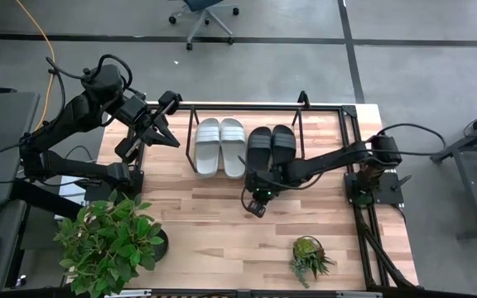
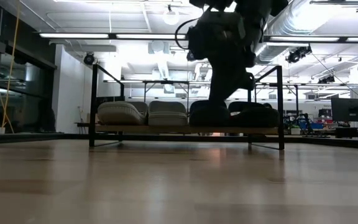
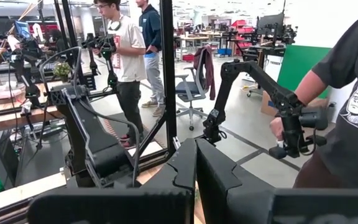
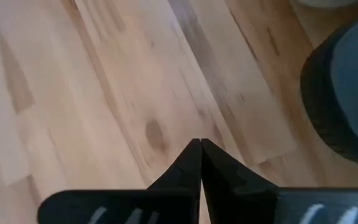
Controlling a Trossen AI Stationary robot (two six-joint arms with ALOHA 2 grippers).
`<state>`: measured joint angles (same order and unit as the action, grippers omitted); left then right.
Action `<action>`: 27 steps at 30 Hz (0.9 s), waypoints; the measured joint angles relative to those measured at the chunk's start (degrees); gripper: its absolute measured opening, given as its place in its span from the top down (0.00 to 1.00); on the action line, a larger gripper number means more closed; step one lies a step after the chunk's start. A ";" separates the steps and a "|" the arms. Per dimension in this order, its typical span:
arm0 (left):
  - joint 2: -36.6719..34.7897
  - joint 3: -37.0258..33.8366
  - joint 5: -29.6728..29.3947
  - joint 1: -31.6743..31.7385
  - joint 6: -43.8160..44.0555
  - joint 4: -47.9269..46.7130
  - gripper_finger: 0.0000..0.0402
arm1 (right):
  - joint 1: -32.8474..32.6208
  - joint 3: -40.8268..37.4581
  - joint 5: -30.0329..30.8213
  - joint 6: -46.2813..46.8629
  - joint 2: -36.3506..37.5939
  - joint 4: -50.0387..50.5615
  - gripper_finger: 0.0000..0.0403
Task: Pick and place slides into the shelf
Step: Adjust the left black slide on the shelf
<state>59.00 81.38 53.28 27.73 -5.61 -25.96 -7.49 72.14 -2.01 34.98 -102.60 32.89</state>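
The shelf [image 1: 185, 108] of thin black tubing stands along the table's far edge. All four slides lie on it side by side, soles down: the light grey pair [image 1: 219, 146] on the left and the black pair [image 1: 272, 146] on the right. In the low view the grey pair [image 2: 143, 112] shows clearly, while the black pair [image 2: 253, 116] sits partly behind my right arm. My right gripper [image 1: 257, 204] is shut and points down at bare wood just in front of the black pair; its wrist view shows a black slide's edge [image 4: 344, 93]. My left gripper [image 1: 169, 124] is shut and raised by the shelf's left end.
A large leafy potted plant [image 1: 108, 242] stands at the table's near left corner, and a small potted plant [image 1: 309, 258] sits near the near edge on the right. Bare wood [image 1: 205, 223] lies between them. People stand in the room beyond [image 3: 126, 56].
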 joint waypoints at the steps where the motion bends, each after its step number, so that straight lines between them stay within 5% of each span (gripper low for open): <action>1: 0.00 0.00 0.00 0.00 0.02 -0.02 0.99 | -0.02 0.00 0.35 -0.45 -0.20 0.32 1.00; 21: 0.00 0.00 -0.35 0.00 -0.07 -1.09 0.99 | 4.82 -0.04 10.43 -2.47 -0.56 3.73 1.00; 27: 0.00 0.00 -0.35 0.00 -0.04 -1.27 0.99 | 4.09 -0.04 9.11 -3.96 -0.55 2.87 1.00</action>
<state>59.00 81.38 52.92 27.73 -5.65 -27.22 -3.40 72.10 7.10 31.03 -103.15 35.75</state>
